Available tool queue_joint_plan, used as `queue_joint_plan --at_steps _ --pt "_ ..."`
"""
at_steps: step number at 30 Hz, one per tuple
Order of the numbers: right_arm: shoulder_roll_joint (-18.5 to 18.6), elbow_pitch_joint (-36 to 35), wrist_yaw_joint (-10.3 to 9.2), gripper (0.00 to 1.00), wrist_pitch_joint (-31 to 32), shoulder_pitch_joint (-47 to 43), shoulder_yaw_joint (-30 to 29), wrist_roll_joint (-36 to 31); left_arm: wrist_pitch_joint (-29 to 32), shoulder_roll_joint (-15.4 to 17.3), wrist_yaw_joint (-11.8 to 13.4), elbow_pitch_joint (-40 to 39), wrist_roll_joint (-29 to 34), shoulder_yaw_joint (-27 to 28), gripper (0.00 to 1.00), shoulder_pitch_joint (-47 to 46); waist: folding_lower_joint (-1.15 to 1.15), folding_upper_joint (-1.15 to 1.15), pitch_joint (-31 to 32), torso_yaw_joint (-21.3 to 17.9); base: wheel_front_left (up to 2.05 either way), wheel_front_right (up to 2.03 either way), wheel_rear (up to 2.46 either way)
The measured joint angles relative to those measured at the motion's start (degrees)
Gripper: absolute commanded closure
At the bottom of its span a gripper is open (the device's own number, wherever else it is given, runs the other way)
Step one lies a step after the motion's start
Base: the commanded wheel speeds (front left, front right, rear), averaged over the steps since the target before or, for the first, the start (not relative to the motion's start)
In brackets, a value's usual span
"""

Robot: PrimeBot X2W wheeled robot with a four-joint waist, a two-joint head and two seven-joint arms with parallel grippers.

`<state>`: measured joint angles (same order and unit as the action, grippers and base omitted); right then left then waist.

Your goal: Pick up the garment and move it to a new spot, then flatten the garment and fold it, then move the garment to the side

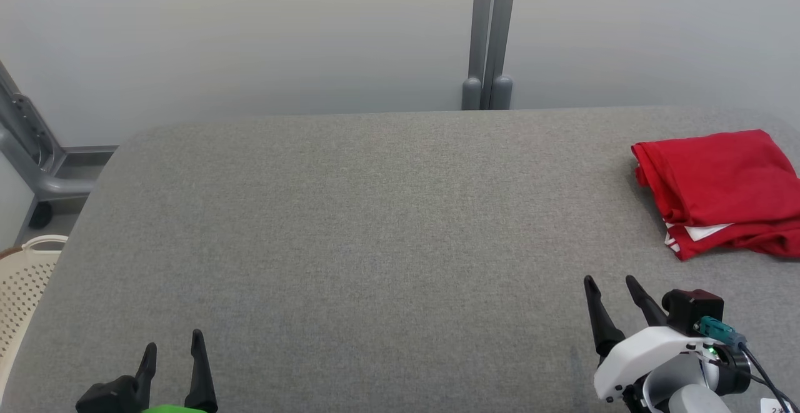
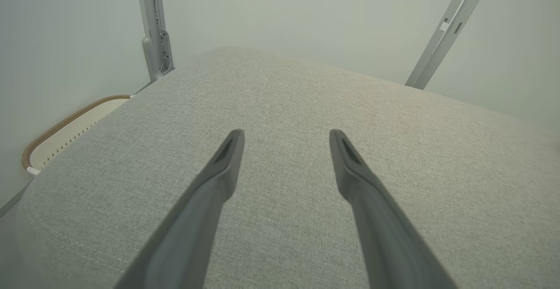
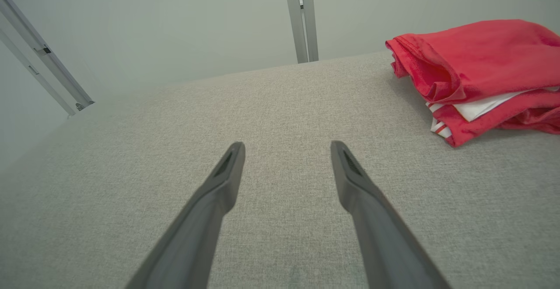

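A: Bench, quick?
B: Grey cloth-topped bench [image 1: 375, 225], mostly bare. Garment [image 1: 719, 191] is red with white trim. It sits as a folded-looking bundle at the right edge, toward the far right corner.

A: End effectors?
B: Right end effector [image 1: 609, 280] hovers by the near edge, toward the near right corner, fingers spread wide with nothing between them. Left end effector [image 1: 174, 339] is at the near edge toward the left corner, also spread and empty.

A: Which is nearer the garment?
B: Right, easily. The garment lies ahead of it and off to its right, apart from it. The left has most of the bench's width to cross.

A: Long axis?
B: Can't call it, the bundle runs off frame. Its visible left border runs near-to-far, and the white-striped corner faces the near edge.

A: Next move?
B: My guess is the right arm's slight retreat, away from the garment.
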<state>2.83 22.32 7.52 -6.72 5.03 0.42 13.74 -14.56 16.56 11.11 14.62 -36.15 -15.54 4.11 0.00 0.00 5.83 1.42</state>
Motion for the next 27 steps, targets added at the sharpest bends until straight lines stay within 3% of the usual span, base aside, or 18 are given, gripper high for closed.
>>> queue_joint_plan --at_steps 8,27 --pt "0.0 0.4 -0.01 0.0 -0.2 -1.4 0.0 0.7 -0.2 -0.3 -1.6 -0.9 0.4 0.2 0.0 0.3 0.0 0.0 0.1 -0.1 0.0 0.0 0.0" --pt "0.0 0.1 -0.01 0.0 0.2 -1.2 1.0 0.4 -0.4 -1.5 -2.5 -1.1 1.1 0.3 0.0 0.5 0.0 0.0 -1.0 -0.7 0.0 0.0 0.0"
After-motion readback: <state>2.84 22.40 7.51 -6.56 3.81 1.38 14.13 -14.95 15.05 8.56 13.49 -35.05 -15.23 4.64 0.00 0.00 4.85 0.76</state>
